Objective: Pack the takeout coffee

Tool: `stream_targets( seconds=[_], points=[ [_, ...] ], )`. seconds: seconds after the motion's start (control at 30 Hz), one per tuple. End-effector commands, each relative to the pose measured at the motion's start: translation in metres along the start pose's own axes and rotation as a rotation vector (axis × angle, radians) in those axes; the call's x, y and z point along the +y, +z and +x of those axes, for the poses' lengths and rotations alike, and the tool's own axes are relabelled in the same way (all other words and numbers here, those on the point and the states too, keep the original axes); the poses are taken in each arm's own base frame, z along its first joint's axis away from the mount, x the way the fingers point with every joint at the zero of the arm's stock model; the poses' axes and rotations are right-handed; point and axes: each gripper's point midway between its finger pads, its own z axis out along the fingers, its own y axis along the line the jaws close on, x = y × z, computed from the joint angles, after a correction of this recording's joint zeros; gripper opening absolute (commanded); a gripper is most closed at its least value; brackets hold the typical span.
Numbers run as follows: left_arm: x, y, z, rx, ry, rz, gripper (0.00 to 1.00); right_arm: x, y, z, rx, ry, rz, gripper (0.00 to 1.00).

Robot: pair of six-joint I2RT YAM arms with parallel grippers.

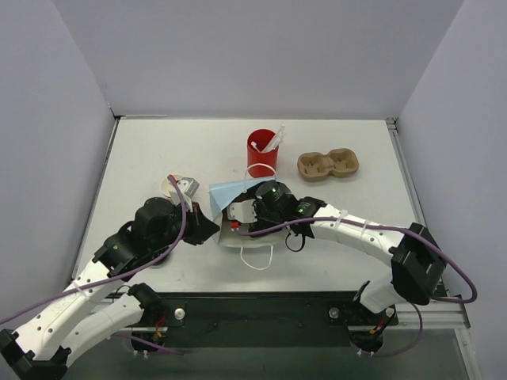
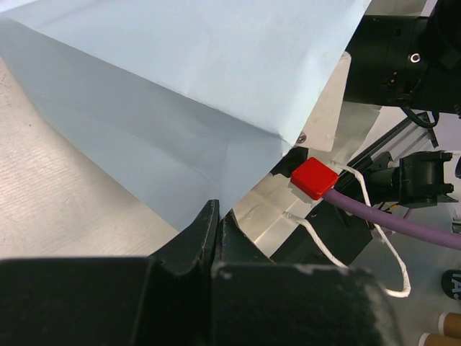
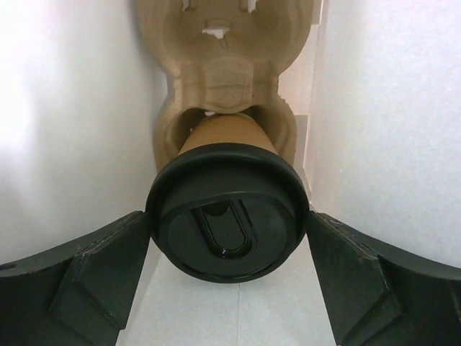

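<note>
Position of takeout coffee (image 3: 223, 133): inside white-lined paper bag (image 1: 224, 194), base seated in pulp cup carrier (image 3: 216, 65) | right tool (image 3: 229, 241): grips black lid (image 3: 227, 216), one finger touching each side | left tool (image 2: 217, 216): narrow, pinches blue bag edge | bag pose: on its side on worktop (image 1: 158, 150), just beside red cup (image 1: 260, 158) with white stirrers (image 1: 273, 141)
</note>
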Motion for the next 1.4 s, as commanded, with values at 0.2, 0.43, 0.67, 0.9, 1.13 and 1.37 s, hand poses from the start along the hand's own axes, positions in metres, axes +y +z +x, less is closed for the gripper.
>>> stream_targets(
  seconds=[0.2,0.43,0.67,0.9,1.13,1.37],
  points=[
    [-0.015,-0.013,-0.016,-0.011,-0.005,0.025,0.00,-0.045,-0.041,-0.016,-0.060,0.124,0.125,0.94],
    [-0.021,-0.014,-0.022,0.026,-0.014,0.011,0.00,-0.033,-0.056,-0.019,-0.065,0.123,0.061,0.91],
    [-0.031,-0.017,-0.030,0.046,-0.019,0.026,0.00,-0.020,-0.066,-0.028,-0.076,0.134,0.004,0.85],
    [-0.043,-0.020,-0.040,0.063,-0.032,0.040,0.00,-0.016,-0.077,-0.043,-0.106,0.145,-0.020,0.81],
    [-0.045,-0.021,-0.048,0.069,-0.040,0.014,0.00,-0.033,-0.099,-0.066,-0.181,0.238,-0.013,0.78],
    [-0.044,-0.022,-0.058,0.063,-0.051,-0.025,0.00,-0.049,-0.122,-0.078,-0.230,0.339,0.010,0.75]
  ],
)
